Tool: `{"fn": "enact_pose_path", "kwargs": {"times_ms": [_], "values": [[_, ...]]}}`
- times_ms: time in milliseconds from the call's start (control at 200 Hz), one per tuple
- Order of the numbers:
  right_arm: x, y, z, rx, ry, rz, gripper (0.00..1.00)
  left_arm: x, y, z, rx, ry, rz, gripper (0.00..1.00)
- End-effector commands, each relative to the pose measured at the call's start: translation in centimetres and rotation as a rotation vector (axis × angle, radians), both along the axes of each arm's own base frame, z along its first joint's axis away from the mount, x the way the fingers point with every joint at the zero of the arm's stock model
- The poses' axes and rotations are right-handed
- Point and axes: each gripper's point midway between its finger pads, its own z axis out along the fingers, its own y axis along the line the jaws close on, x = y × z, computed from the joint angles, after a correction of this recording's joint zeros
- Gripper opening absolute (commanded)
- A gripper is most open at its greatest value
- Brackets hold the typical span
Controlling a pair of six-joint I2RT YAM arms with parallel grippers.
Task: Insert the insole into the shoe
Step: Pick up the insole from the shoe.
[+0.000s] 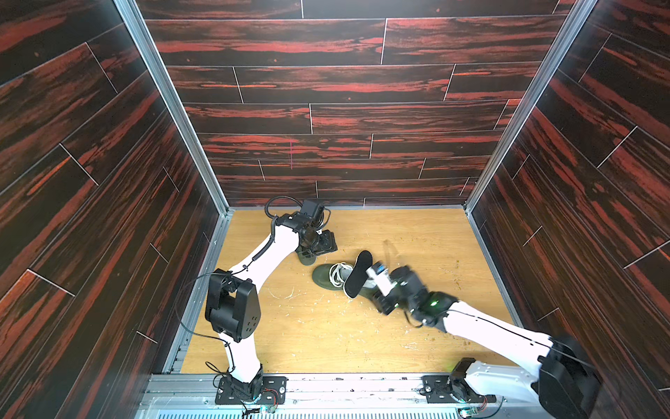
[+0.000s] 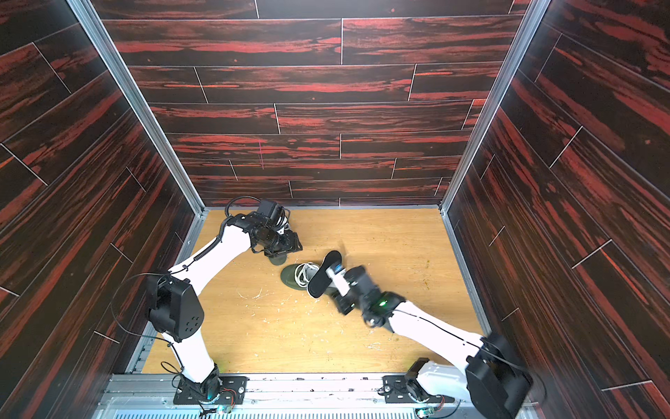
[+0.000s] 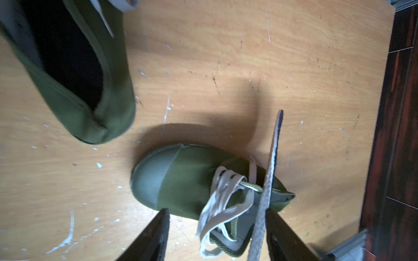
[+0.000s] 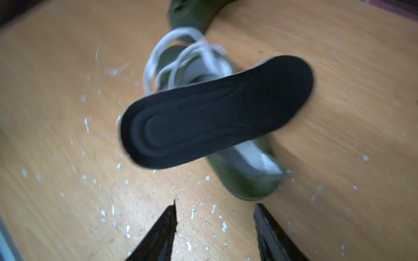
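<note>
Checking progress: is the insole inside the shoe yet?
Out. The black insole spans crosswise over the laced shoe, both ends past its sides.

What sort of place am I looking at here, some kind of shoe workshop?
Probably a robot test booth, not a workshop: two robot arms bolted to a metal rail, wood-patterned walls boxing in a scratched tabletop, green shoe and insole as props.

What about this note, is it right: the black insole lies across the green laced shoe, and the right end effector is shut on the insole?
Not quite. The right end effector is open, not shut on the insole: the right wrist view shows its jaws apart over bare table, with the insole lying beyond. The insole does lie across the green laced shoe.
</note>
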Motion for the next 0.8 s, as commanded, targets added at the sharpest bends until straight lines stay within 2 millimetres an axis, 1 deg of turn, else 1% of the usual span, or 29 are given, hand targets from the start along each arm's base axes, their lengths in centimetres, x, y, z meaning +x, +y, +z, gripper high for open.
{"fn": "enact_pose_path", "kwargs": {"times_ms": [0,5,20,25,40,45,55,60,90,145,185,195,215,296,321,436,541,631,686,792], "values": [[2.7,-2.7,1.0,0.216,0.215,-0.244,0.59,-0.4,1.0,2.9,0.044,-0.062,-0.023,0.68],[3.1,-3.1,1.1,0.228,0.218,-0.261,0.59,-0.4,1.1,2.9,0.045,-0.063,-0.024,0.68],[3.4,-3.2,1.0,0.253,0.249,-0.278,0.59,-0.4,1.0,3.0,0.045,-0.065,-0.028,0.68],[3.8,-3.7,1.1,0.267,0.251,-0.295,0.59,-0.4,1.0,3.0,0.047,-0.065,-0.031,0.68],[4.1,-3.7,0.9,0.290,0.285,-0.310,0.58,-0.4,1.0,3.0,0.048,-0.067,-0.034,0.68],[4.3,-4.0,1.0,0.303,0.288,-0.323,0.58,-0.5,1.0,3.0,0.047,-0.068,-0.035,0.69],[4.5,-4.0,0.8,0.316,0.309,-0.332,0.57,-0.5,1.0,3.0,0.048,-0.068,-0.036,0.68],[4.8,-4.4,0.9,0.329,0.312,-0.348,0.57,-0.4,1.0,3.1,0.048,-0.070,-0.036,0.68],[5.7,-4.9,0.7,0.373,0.353,-0.384,0.56,-0.4,1.0,3.3,0.047,-0.078,-0.044,0.68],[7.0,-5.1,0.4,0.427,0.394,-0.411,0.55,-0.6,0.4,3.6,0.033,-0.088,-0.076,0.68],[7.9,-5.2,-0.1,0.434,0.413,-0.435,0.55,-0.7,-0.2,4.0,0.021,-0.106,-0.112,0.67],[8.2,-5.3,-0.5,0.429,0.423,-0.442,0.55,-0.8,-0.4,4.1,0.018,-0.111,-0.121,0.67],[8.7,-5.3,-0.5,0.431,0.423,-0.447,0.55,-0.9,-0.7,4.3,0.016,-0.117,-0.139,0.67],[10.4,-4.7,-1.3,0.472,0.470,-0.434,0.55,-1.4,-1.9,4.4,0.030,-0.125,-0.207,0.67],[10.6,-4.1,-1.4,0.502,0.497,-0.412,0.55,-1.6,-2.1,4.3,0.041,-0.123,-0.219,0.67],[11.9,-3.1,-2.3,0.556,0.537,-0.385,0.55,-1.9,-2.7,3.9,0.054,-0.115,-0.239,0.66],[12.3,-2.2,-3.8,0.592,0.586,-0.356,0.55,-1.8,-2.9,4.0,0.043,-0.121,-0.235,0.66],[12.6,-1.1,-5.0,0.639,0.643,-0.324,0.52,-1.9,-2.9,4.2,0.041,-0.124,-0.238,0.66],[12.8,-0.8,-5.7,0.661,0.672,-0.324,0.51,-2.0,-2.8,4.3,0.044,-0.126,-0.237,0.66],[13.0,-0.4,-6.4,0.690,0.702,-0.323,0.49,-2.1,-2.5,4.6,0.052,-0.133,-0.235,0.66]]}}
